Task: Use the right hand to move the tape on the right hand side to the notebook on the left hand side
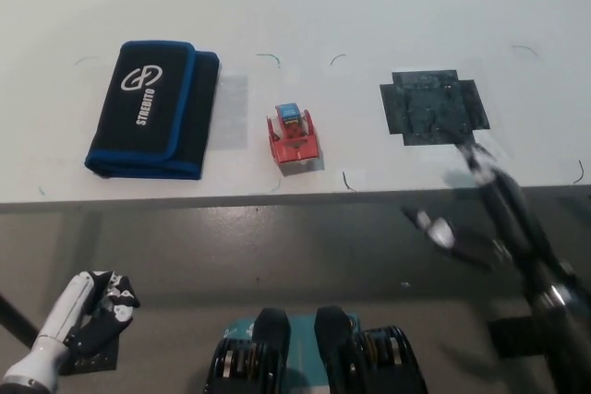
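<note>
A small red object with a blue top (294, 137), the tape, sits on the white table near its front edge, about mid-picture. The notebook (152, 108), which looks like a black case with blue edging and white lettering, lies flat to its left, a short gap away. My black right hand (489, 228) is blurred by motion at the lower right. It hangs above the table's front edge, open, holding nothing, and well clear of the tape. My white left hand (88, 316) rests low at the lower left, below table level.
A dark square patch (432, 106) is marked on the table (369, 6) to the right of the tape. Small pen marks are scattered over the white surface. The front edge of the table runs across the picture's middle, with grey floor below it.
</note>
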Controlling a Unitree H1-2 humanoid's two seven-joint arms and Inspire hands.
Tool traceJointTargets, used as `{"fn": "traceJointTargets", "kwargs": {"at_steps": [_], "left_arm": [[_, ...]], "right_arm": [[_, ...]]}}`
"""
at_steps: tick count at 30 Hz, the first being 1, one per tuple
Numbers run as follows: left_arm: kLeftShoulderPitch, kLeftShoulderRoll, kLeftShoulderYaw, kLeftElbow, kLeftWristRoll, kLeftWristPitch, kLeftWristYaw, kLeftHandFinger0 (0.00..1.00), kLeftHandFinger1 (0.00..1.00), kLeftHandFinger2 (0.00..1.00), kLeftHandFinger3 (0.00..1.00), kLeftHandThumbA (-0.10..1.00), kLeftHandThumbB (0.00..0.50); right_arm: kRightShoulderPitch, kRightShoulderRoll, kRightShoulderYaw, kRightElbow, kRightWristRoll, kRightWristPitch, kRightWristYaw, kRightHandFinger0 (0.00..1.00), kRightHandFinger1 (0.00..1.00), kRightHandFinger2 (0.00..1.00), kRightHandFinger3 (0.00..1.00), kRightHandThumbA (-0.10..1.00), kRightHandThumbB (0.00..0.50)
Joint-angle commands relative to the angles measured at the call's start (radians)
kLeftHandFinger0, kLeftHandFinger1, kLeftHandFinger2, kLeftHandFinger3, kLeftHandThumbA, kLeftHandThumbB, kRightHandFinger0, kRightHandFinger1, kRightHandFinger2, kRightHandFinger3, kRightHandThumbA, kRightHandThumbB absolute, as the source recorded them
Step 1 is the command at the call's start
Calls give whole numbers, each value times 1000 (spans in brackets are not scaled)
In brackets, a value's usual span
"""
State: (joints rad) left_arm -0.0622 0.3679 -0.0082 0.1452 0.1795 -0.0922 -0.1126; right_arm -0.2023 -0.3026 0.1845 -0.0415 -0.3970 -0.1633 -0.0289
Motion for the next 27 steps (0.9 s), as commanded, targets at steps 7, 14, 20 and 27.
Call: {"fn": "traceJointTargets", "kwargs": {"at_steps": [7,14,20,27], "left_arm": [[-81,41,1,1,16,3,-15,45,117,266,369,-100,344],[-50,30,18,9,-21,-9,-20,39,103,263,374,-100,350],[-49,24,13,14,-5,-13,-10,50,123,302,388,-100,343],[-12,22,12,-6,0,-7,-9,102,169,318,392,-100,347]], "right_arm": [[130,-20,-16,-36,-56,-58,-16,1000,1000,1000,1000,840,422],[112,-2,-7,48,-49,-75,-8,1000,1000,1000,1000,821,379],[88,-15,-5,81,-60,-71,7,1000,1000,1000,1000,851,384],[99,-18,-4,103,-57,-70,15,1000,1000,1000,1000,860,394]]}}
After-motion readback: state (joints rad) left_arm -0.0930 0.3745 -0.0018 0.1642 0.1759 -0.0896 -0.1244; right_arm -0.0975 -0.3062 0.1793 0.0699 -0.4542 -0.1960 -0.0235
